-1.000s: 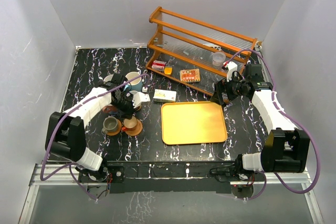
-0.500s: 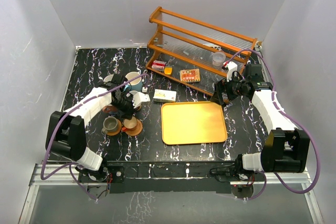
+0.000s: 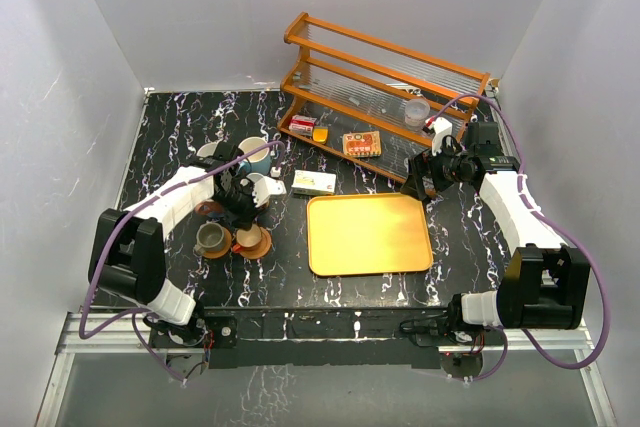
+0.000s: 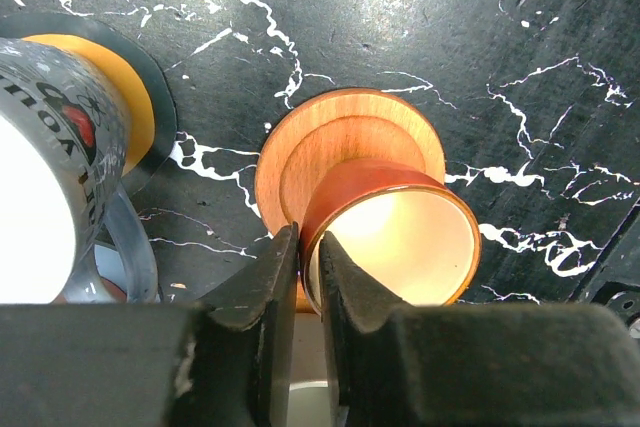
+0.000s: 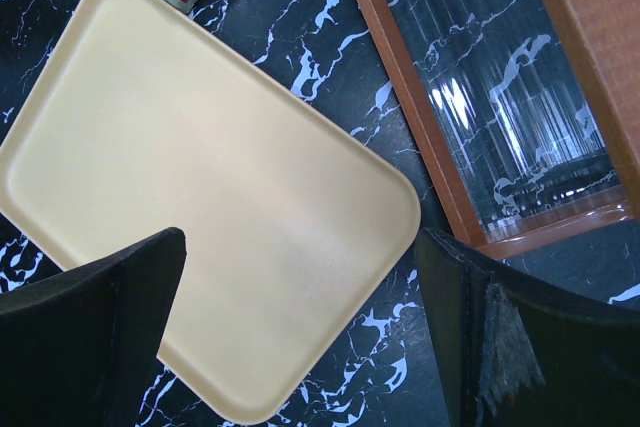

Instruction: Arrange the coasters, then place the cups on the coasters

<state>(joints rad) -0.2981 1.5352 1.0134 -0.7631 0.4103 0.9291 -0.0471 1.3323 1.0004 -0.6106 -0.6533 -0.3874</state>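
Two fingers (image 4: 262,287) of the left gripper (image 4: 305,242), just right of the grey mug (image 4: 60,147), stand almost together pinching the near rim of the orange-brown cup (image 4: 400,237), upright on its wooden coaster (image 4: 330,122) straight ahead, while the right gripper (image 5: 300,237), well apart, gapes empty just beyond the yellow tray's far right corner.

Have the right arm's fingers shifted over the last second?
No. The right arm's fingers sit as before beside the orange wooden rack's right end, beyond the flat yellow tray's far corner.
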